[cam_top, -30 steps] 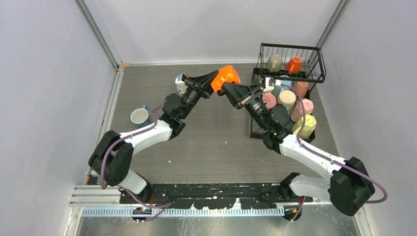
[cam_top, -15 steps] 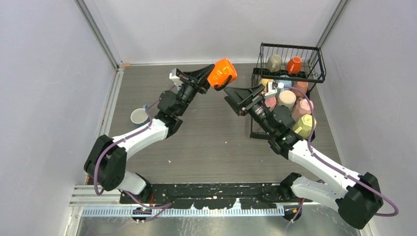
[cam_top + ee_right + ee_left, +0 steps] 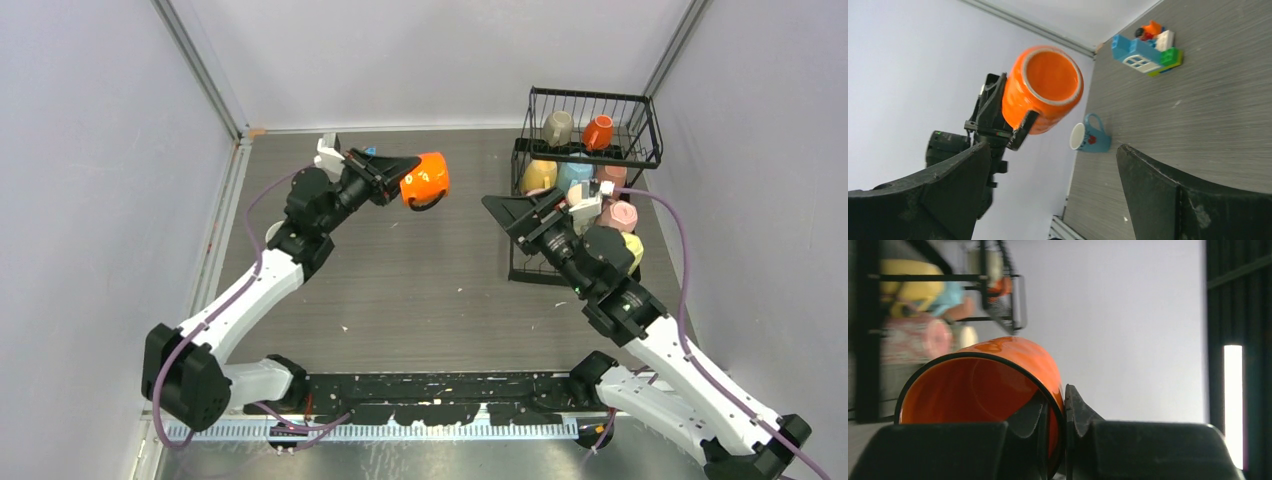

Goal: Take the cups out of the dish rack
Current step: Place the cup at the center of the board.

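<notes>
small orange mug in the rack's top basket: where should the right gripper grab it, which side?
From above: the wire top basket is open only upward. Likely pinch the small orange mug across its body with the open right gripper, clear of the grey mug beside it. Rim and handle pose: too small to tell.

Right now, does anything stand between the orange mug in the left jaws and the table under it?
Nothing visible does. The orange mug hangs in the left jaws over bare table. The blue mug and toy house sit off to the side, and the open right jaws stand apart.
</notes>
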Tool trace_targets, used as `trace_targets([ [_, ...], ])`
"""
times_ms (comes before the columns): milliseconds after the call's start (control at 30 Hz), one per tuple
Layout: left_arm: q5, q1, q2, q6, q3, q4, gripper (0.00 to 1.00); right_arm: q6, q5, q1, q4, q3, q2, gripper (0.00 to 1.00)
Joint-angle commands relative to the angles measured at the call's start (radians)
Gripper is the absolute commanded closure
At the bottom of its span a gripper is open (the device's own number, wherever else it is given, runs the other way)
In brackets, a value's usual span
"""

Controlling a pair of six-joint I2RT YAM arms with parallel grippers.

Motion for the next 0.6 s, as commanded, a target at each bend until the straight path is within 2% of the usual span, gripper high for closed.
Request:
trace_targets([
  [0, 0.081, 0.017, -0.091, 0.353, 0.129, -0.397, 1.0, -0.104, 0.102, 0.002, -0.247, 0.105, -0.024, 0.0],
  [133, 0.043, 0.02, -0.105, 0.611, 0.245, -0.732, 1.0, -0.142, 0.144, 0.003, -0.347, 0.137, -0.03, 0.0],
  [300, -0.038, 0.024, -0.038, 0.902, 0.406, -1.092, 1.0, -0.195, 0.163, 0.002, -0.444, 0.173, -0.03, 0.0],
  [433, -0.179, 0.03, 0.001, 1.07, 0.467, -1.262, 1.0, -0.243, 0.179, 0.003, -0.502, 0.2, -0.033, 0.0],
  [567, -0.299, 0.04, 0.038, 1.159, 0.484, -1.335, 1.0, -0.265, 0.185, 0.002, -0.533, 0.219, -0.039, 0.0],
])
